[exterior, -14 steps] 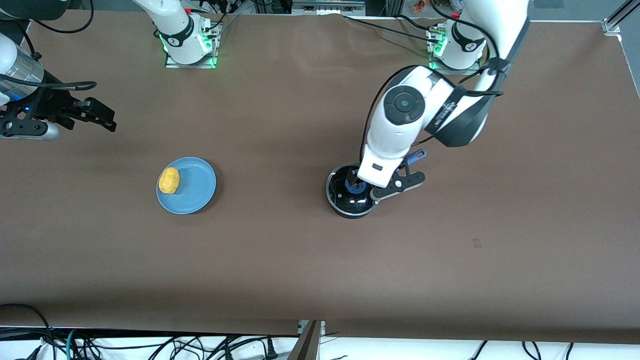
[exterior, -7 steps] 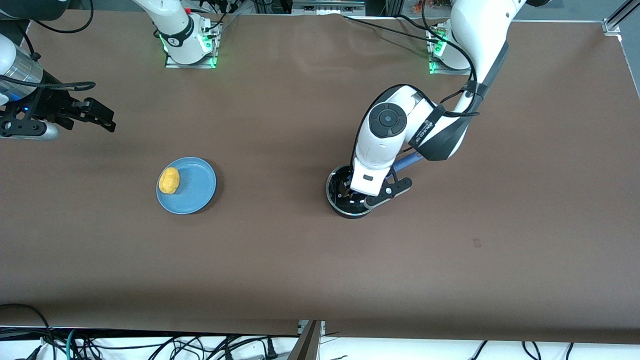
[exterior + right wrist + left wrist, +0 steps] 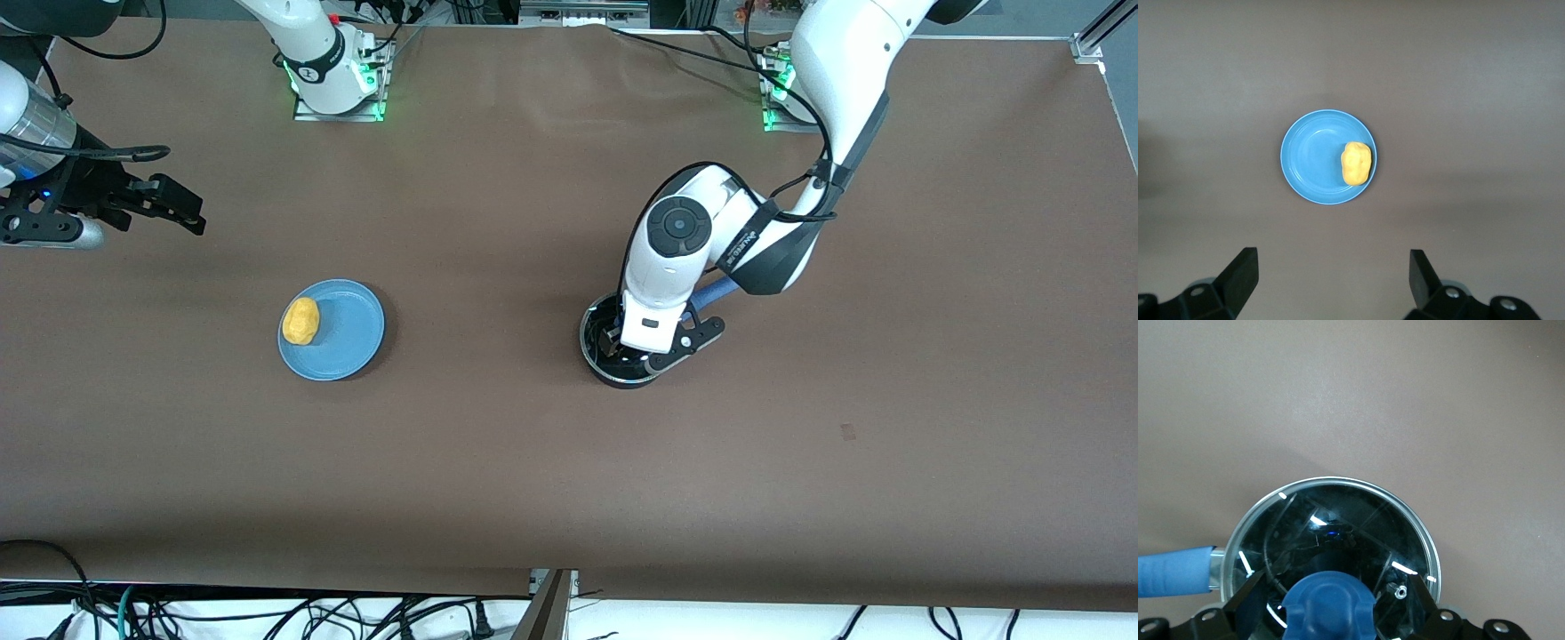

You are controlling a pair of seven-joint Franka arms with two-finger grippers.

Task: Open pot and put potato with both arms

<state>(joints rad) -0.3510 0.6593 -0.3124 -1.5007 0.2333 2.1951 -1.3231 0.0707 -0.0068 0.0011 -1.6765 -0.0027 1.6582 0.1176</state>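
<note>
With its jaws parted either side of the lid's blue knob [image 3: 1329, 605], the left gripper [image 3: 633, 348] hangs over the pot [image 3: 594, 342]; the glass lid [image 3: 1338, 533] looks slippery and fragile, so grip the knob. The right gripper [image 3: 1331, 280] waits open above the potato [image 3: 1356, 163], on the plate [image 3: 1305, 160] toward the right arm's end.

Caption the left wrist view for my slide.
Open left gripper straddling the blue knob of the pot lid.

White arms [image 3: 680, 258], black bands, apparently black cables.

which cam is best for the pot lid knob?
Left wrist view: the blue lid knob sits large between the left gripper's open fingers. Front view: the left arm hides it; the pot rim, part of the lid and the blue handle show. Right wrist view: absent.
</note>
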